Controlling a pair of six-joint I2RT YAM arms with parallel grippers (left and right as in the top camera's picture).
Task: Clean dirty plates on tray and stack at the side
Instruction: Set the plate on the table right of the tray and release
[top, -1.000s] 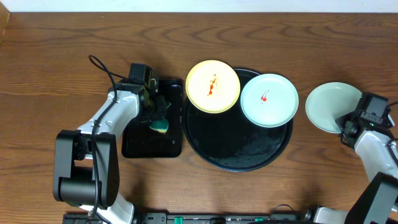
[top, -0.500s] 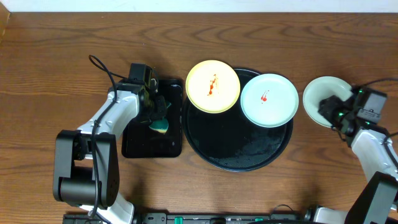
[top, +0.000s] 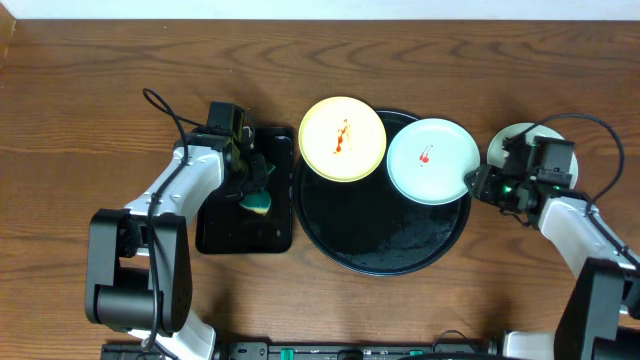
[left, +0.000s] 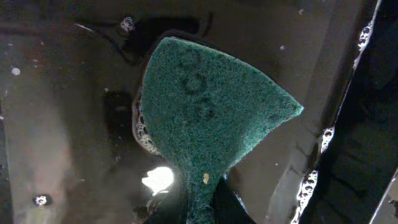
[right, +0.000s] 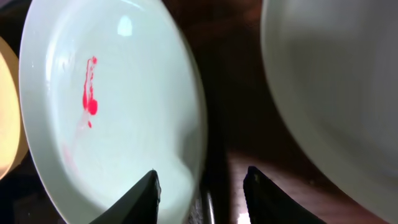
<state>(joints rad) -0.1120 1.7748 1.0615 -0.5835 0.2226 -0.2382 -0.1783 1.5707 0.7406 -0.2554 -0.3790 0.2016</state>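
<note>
A pale yellow plate with a red smear rests on the left rim of the round black tray. A light blue plate with a red smear lies on the tray's right side. Another light blue plate, unsmeared, sits on the table to the right. My right gripper is open at the smeared blue plate's right edge, one finger over the plate, the other outside it. My left gripper is shut on a green sponge.
A small rectangular black tray, wet with foam, lies left of the round tray, under the sponge. Bare wooden table surrounds everything. A cable loops above the left arm.
The right gripper let go of the unsmeared blue plate, opened, and moved left to the smeared blue plate's edge. The left arm and sponge have not moved.
</note>
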